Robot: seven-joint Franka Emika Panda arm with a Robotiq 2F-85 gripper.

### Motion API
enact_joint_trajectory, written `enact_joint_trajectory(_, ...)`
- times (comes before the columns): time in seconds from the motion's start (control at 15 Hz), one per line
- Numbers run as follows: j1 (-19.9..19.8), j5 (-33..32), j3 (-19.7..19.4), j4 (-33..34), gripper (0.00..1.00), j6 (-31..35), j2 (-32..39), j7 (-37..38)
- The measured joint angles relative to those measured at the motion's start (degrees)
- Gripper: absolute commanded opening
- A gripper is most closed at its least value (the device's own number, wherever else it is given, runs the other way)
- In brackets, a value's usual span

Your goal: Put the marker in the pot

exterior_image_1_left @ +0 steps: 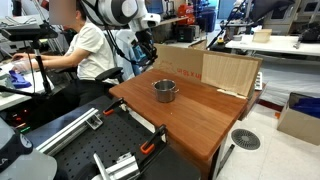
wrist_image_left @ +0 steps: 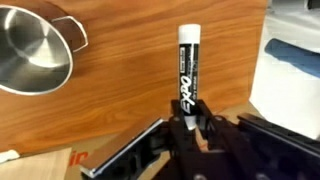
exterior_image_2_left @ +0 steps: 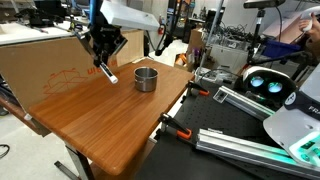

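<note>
In an exterior view, a brown wooden table (exterior_image_1_left: 190,110) with a smooth grained top fills the middle of the frame. On it stands the small round silvery metal pot (exterior_image_1_left: 164,91), its inside dark and a small loop handle on its right side. The black gripper (exterior_image_1_left: 146,56) hangs from the white robot arm (exterior_image_1_left: 128,12) above the table's far edge, upper left of the pot. The marker cannot be picked out here, and neither can the set of the jaws. A flat sheet of tan cardboard (exterior_image_1_left: 230,72) stands along the table's back edge, and a seated person in a white shirt (exterior_image_1_left: 85,50) is cut off at the left. In an exterior view from the opposite side, the gripper (exterior_image_2_left: 104,62) sits in the upper left of the frame, clamped on a slim dark marker (exterior_image_2_left: 107,72) that slants down to a pale tip just left of the pot (exterior_image_2_left: 146,78). That tip is held above the table (exterior_image_2_left: 120,120). The cardboard (exterior_image_2_left: 40,65) stands behind. In the wrist view, the gripper (wrist_image_left: 192,122) rises from the bottom of the frame with its dark, blurred fingers (wrist_image_left: 178,128) clenched on the lower end of the marker (wrist_image_left: 187,70). It is a smooth black barrel with white EXPO lettering and a white end at the top, and its pale held end shows between the fingers. The pot (wrist_image_left: 35,50) shines in the upper left, well apart from the marker and cut off by the frame edge. A pale, blurred shape (wrist_image_left: 295,80) at the right edge cannot be identified.
</note>
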Motion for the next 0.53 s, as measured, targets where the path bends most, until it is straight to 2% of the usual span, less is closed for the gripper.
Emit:
enact_joint_trajectory(0.33, 0.0, -4.3, -4.5, -12.4, 0.05, 12.9, -8.2, 1.8)
enact_joint_trajectory(0.53, 0.3, -10.7, -10.8, -17.3, 0.05, 19.4, -10.5, 4.9)
